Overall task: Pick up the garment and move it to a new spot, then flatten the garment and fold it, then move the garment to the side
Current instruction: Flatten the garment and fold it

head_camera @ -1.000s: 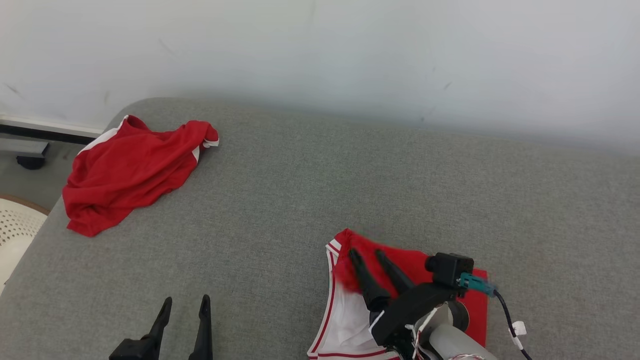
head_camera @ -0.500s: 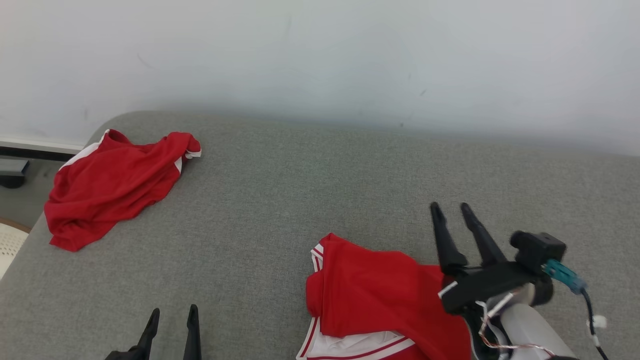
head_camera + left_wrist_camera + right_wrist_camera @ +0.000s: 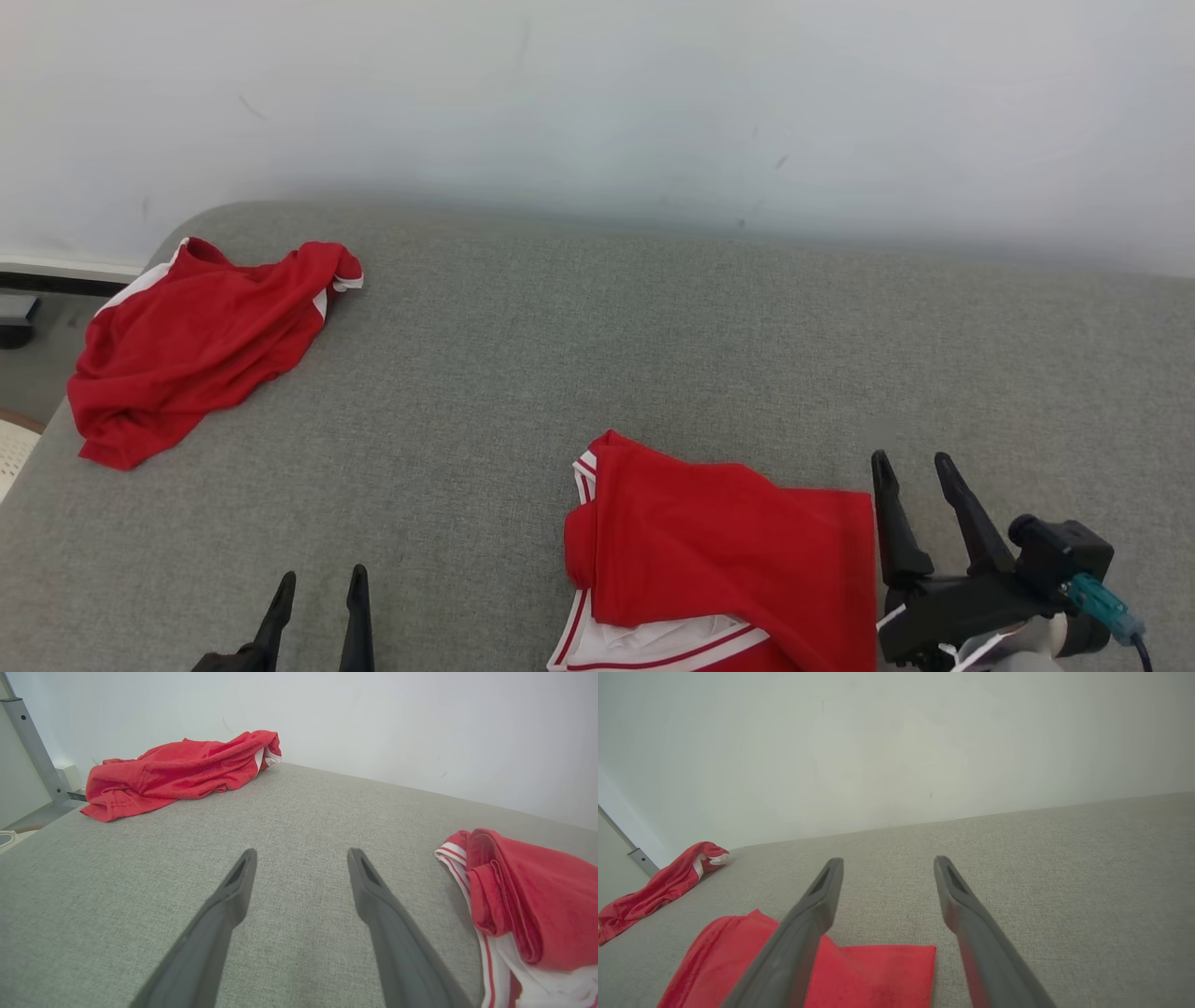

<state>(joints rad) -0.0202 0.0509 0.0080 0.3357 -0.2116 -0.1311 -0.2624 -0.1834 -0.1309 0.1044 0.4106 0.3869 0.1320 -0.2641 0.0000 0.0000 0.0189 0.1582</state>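
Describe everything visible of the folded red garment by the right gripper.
The folded garment is red cloth, its top layer folded over a white layer with red-striped trim along the left and near edges. A rolled bulge runs down its left side. It lies on the grey surface; the open right gripper stands beside its right edge, not gripping it.

Left gripper (image 3: 320,579): low at left, fingers spread apart, nothing held. Right gripper (image 3: 911,462): low at right, fingers spread apart, nothing held.
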